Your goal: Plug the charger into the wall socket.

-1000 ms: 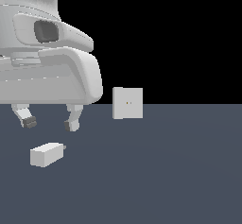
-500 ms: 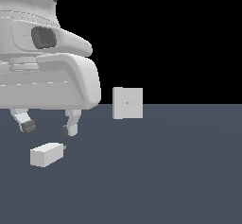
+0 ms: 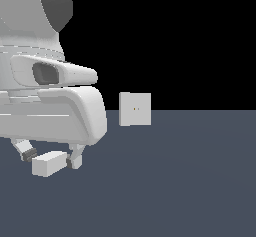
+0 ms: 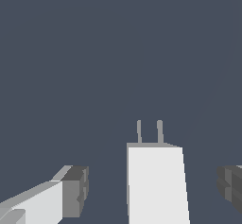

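The charger is a small off-white block lying on the dark floor at the exterior view's lower left. In the wrist view the charger shows two short prongs at its far end. My gripper straddles the charger, open, with one finger on each side and gaps between the pads and the block. The dark pads show in the wrist view. The wall socket is a flat upright square plate with two tiny dots, standing farther back to the exterior view's right of my hand.
The dark grey floor spreads around everything. My large white arm body fills the exterior view's left side and hides what lies behind it.
My hand has come down over the charger, so the open fingers now stand on either side of it instead of hanging above it. The charger and socket have not moved.
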Motion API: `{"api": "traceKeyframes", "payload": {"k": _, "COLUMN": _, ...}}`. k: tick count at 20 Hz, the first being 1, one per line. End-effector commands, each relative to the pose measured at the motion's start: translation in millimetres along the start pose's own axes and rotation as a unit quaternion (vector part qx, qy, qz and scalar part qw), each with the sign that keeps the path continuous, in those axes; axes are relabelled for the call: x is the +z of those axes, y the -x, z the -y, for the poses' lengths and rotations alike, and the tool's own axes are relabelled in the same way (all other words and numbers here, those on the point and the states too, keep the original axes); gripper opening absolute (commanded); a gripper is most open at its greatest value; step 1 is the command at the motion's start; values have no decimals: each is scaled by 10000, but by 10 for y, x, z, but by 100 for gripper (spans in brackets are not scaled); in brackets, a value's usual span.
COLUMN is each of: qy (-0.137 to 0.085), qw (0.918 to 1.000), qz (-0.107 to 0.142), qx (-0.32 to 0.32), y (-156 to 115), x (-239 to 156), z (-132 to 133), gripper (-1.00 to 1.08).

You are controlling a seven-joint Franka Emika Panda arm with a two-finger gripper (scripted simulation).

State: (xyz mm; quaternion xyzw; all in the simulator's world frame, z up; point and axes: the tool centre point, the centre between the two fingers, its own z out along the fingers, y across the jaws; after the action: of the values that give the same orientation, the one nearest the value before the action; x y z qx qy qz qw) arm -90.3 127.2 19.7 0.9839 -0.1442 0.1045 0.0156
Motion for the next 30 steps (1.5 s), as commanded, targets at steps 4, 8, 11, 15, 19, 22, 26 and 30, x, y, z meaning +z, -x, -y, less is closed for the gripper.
{"api": "traceKeyframes", "payload": {"k": 4, "qy": -3, "qw": 10000, "qz": -4, "qx": 1, "y": 12, "x": 79, "z": 6, "gripper": 100}}
{"api": "traceKeyframes", "payload": {"k": 8, "qy": -3, "qw": 10000, "qz": -4, "qx": 1, "y": 12, "x": 79, "z": 6, "gripper": -100}}
{"api": "traceKeyframes", "payload": {"k": 11, "qy": -3, "qw": 10000, "qz": -4, "qx": 1, "y": 12, "x": 79, "z": 6, "gripper": -100}}
{"api": "traceKeyframes", "payload": {"k": 15, "qy": -3, "qw": 10000, "qz": -4, "qx": 1, "y": 12, "x": 78, "z": 6, "gripper": -100}}
{"api": "traceKeyframes", "payload": {"k": 19, "qy": -11, "qw": 10000, "qz": -6, "qx": -34, "y": -2, "x": 69, "z": -15, "gripper": -100}}
{"api": "traceKeyframes", "payload": {"k": 22, "qy": -27, "qw": 9999, "qz": -8, "qx": -106, "y": -31, "x": 55, "z": -58, "gripper": -100}}
{"api": "traceKeyframes", "payload": {"k": 26, "qy": -59, "qw": 9996, "qz": -12, "qx": -261, "y": -97, "x": 24, "z": -149, "gripper": -100}}
{"api": "traceKeyframes", "payload": {"k": 30, "qy": -103, "qw": 9988, "qz": -18, "qx": -474, "y": -192, "x": -18, "z": -271, "gripper": -100}}
